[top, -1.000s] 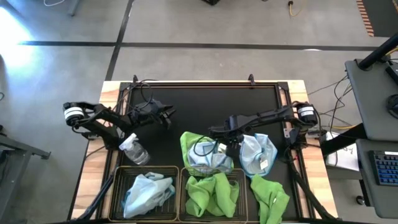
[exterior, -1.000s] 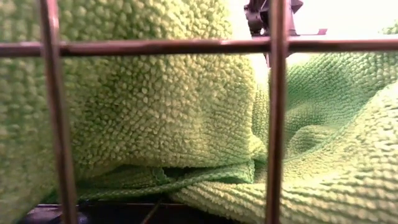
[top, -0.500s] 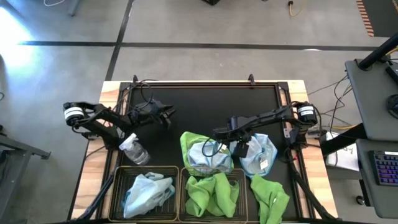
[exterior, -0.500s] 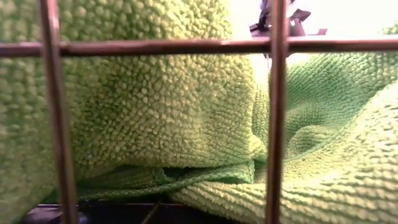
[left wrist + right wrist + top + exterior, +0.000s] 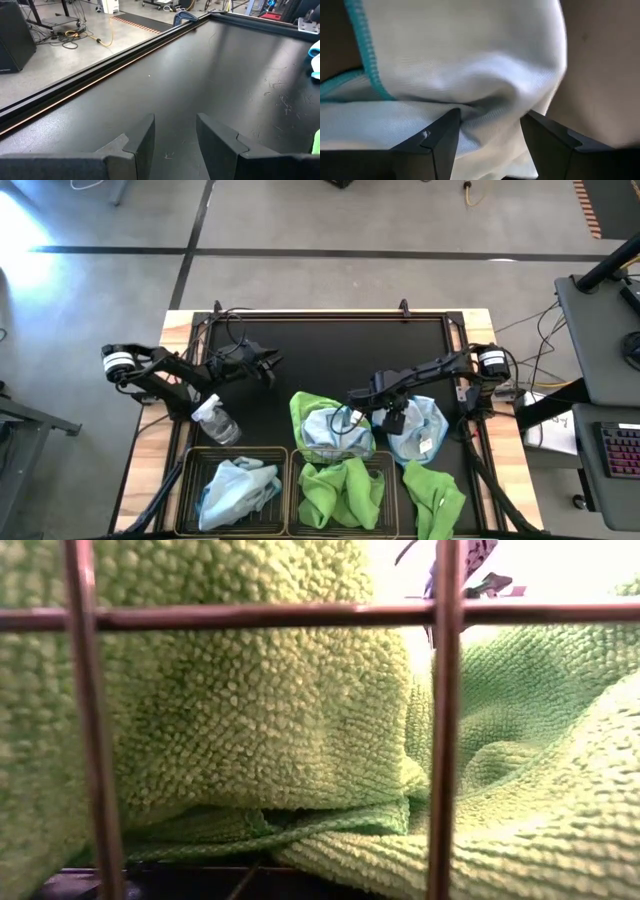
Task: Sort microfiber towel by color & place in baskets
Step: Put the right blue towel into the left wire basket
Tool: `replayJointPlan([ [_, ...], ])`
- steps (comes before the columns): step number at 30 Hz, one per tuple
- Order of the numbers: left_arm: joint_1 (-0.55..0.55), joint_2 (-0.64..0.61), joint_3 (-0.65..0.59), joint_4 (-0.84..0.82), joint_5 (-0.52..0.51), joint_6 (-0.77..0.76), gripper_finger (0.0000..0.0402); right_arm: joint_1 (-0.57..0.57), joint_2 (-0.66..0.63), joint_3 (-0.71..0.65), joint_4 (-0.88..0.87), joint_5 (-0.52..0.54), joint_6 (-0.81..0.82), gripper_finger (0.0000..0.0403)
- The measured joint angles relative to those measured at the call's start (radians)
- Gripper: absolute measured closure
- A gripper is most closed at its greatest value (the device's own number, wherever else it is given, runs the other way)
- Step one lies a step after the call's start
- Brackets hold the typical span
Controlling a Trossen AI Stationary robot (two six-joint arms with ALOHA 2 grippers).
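My right gripper (image 5: pixel 350 416) is open and points down at a pale blue towel (image 5: pixel 333 427) that lies crumpled on the black mat. In the right wrist view a raised fold of that blue towel (image 5: pixel 485 95) stands between the gripper's two fingers. A second pale blue towel (image 5: pixel 418 430) lies to the left of it on a lime green towel, and another green towel (image 5: pixel 435 495) by the near edge. The left basket (image 5: pixel 190 480) holds a blue towel (image 5: pixel 235 488). The right basket (image 5: pixel 293 480) holds green towels (image 5: pixel 342 490) (image 5: pixel 250 710). My left gripper (image 5: pixel 266 365) (image 5: pixel 175 135) waits open over bare mat. My right gripper comes at the pale blue towel from above, slanting in from the table's right. Its open fingers (image 5: pixel 445 132) stand on either side of a raised fold (image 5: pixel 490 112) near the teal-stitched edge. The tips look sunk into the cloth, but I cannot tell for sure that they touch. The towel lies slack on the mat.
A small clear spray bottle (image 5: pixel 216 422) lies on the mat just beyond the left basket. The black mat (image 5: pixel 340 345) is bare in its far half. Basket wires (image 5: pixel 443 740) fill the low view. Cables run along the table's right side (image 5: pixel 470 420).
My right gripper has moved a little to the right and down onto the right-hand pale blue towel, tipping further downward. The towels have not visibly shifted.
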Motion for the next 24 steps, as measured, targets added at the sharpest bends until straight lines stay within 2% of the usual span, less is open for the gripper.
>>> replayJointPlan([
  [9, 0.000, 0.000, 0.000, -0.001, 0.006, 0.021, 0.0272, 0.002, 0.000, -0.002, 0.108, 0.078, -0.323, 0.0197],
  [17, 0.000, 0.000, 0.002, 0.029, 0.047, -0.009, 0.0272, 0.002, 0.000, -0.003, 0.221, 0.078, -0.595, 0.0197],
  [19, 0.000, 0.000, 0.006, 0.033, 0.047, -0.011, 0.0272, 0.002, 0.000, -0.003, 0.229, 0.078, -0.602, 0.0197],
  [24, 0.000, 0.000, 0.006, 0.033, 0.047, -0.029, 0.0272, 0.002, -0.001, -0.003, 0.255, 0.075, -0.491, 0.0199],
])
